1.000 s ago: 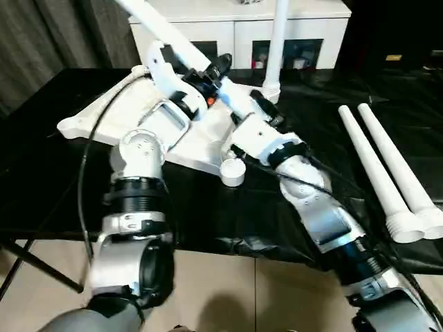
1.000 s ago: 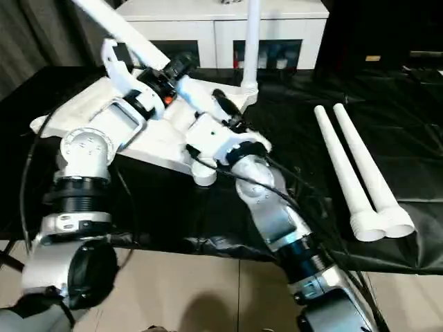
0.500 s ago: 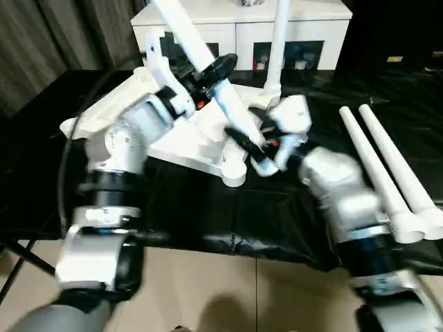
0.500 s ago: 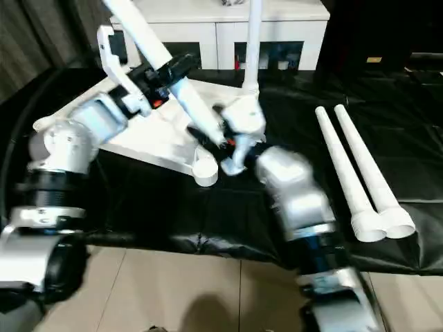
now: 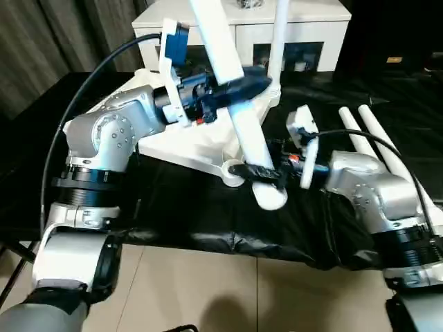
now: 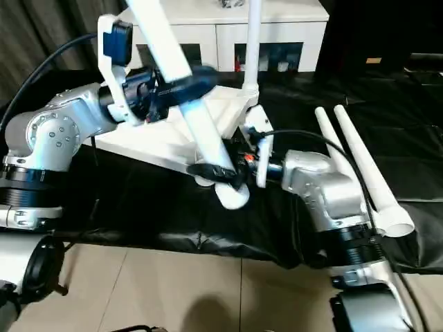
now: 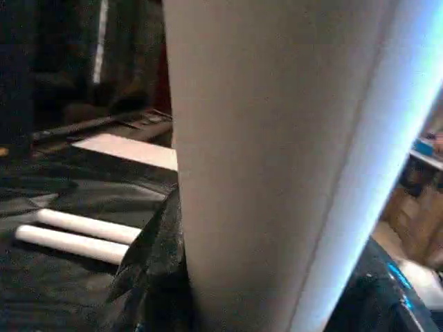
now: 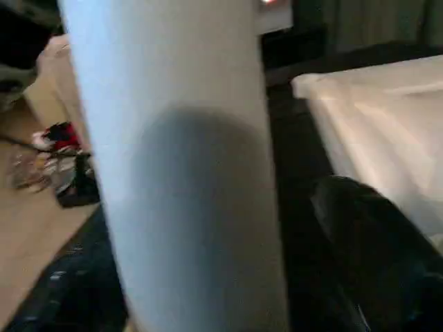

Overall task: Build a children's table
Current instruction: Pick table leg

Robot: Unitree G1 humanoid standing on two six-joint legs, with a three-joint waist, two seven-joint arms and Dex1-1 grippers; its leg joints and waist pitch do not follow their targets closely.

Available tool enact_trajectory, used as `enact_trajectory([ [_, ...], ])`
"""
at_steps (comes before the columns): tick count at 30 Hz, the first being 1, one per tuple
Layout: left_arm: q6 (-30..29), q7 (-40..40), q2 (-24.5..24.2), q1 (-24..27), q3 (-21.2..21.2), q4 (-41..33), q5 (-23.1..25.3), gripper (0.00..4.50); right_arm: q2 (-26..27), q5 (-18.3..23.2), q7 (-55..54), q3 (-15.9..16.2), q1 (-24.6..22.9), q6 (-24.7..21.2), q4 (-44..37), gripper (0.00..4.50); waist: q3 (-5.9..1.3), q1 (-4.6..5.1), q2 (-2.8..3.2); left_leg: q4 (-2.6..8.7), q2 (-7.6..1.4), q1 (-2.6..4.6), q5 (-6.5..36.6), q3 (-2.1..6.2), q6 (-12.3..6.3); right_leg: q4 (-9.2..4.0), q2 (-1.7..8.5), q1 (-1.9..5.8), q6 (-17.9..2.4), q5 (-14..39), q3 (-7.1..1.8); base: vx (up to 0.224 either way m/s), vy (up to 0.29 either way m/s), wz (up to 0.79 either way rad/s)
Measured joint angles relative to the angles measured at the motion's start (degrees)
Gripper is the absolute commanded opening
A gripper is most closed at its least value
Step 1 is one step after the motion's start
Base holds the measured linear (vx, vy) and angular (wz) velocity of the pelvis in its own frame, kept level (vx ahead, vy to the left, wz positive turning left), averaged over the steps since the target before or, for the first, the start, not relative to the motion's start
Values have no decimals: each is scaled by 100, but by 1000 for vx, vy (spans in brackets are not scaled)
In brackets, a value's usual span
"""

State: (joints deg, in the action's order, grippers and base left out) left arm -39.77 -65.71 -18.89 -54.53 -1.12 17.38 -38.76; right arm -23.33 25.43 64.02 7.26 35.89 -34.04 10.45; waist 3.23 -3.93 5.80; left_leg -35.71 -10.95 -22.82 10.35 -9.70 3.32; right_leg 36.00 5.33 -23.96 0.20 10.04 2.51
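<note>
— Where's the leg you're working on?

— My left claw point(image 5: 239, 86) is clamped around the middle of the white leg point(image 5: 242, 128). It slants, wide end down, just beside the near corner socket point(image 5: 232, 173) of the white panel point(image 5: 187, 149).

— And your right claw point(image 5: 257, 173)?

— One black finger lies across the leg's wide end; whether it's gripping, I cannot tell.

— The other legs?

— Two spare legs point(image 5: 384, 162) lie together on the black-covered tabletop point(image 5: 173, 207); an upright leg point(image 5: 277, 41) stands at the panel's far corner.
</note>
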Motion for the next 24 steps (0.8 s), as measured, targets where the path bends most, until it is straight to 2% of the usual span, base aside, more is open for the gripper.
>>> enact_trajectory([
  [5,-30,-239,-94,0,48,2,18,173,-117,-1,351,186,-24,-139,51,316,0,-64,0,-1,0,-2,0,0,0,0,0,-1,-2,-1,-1,0,0,0],
  [6,-27,-266,-94,0,50,7,20,173,-133,-1,380,210,-34,-159,51,291,0,-82,0,-1,0,-2,0,0,0,0,0,-1,-2,-1,-1,0,0,0],
  [7,-19,-276,-94,0,54,22,25,173,-143,0,390,217,-46,-168,52,286,0,-107,0,-1,0,-2,0,0,0,0,0,-1,-2,-1,-2,0,0,0],
  [17,106,-236,-79,1,32,175,106,173,119,-24,124,210,-185,-17,35,212,0,-121,1,-2,0,-7,0,0,0,-2,1,-3,-2,-1,-2,0,0,0],
  [18,120,-202,-64,1,22,193,121,229,150,-35,76,207,-196,20,39,211,0,-120,0,-2,0,-7,0,0,0,-2,1,-3,-2,-1,-1,0,0,0],
  [20,146,-71,-16,-10,-45,289,138,229,219,-79,-126,176,-196,76,43,211,-1,-118,1,-2,0,-5,0,0,1,-2,1,-2,-2,-1,-1,0,0,0],
  [21,164,112,70,-23,-95,419,146,249,284,-151,-337,158,-196,95,75,207,-2,-117,2,-2,0,-2,0,0,1,-2,1,0,-2,-1,-2,0,0,0],
  [24,421,883,336,-131,-247,859,383,269,599,-352,-1047,-6,-197,259,213,205,-1,-111,3,-2,1,-11,-1,1,3,-2,1,-4,-6,-4,-2,0,0,0],
])
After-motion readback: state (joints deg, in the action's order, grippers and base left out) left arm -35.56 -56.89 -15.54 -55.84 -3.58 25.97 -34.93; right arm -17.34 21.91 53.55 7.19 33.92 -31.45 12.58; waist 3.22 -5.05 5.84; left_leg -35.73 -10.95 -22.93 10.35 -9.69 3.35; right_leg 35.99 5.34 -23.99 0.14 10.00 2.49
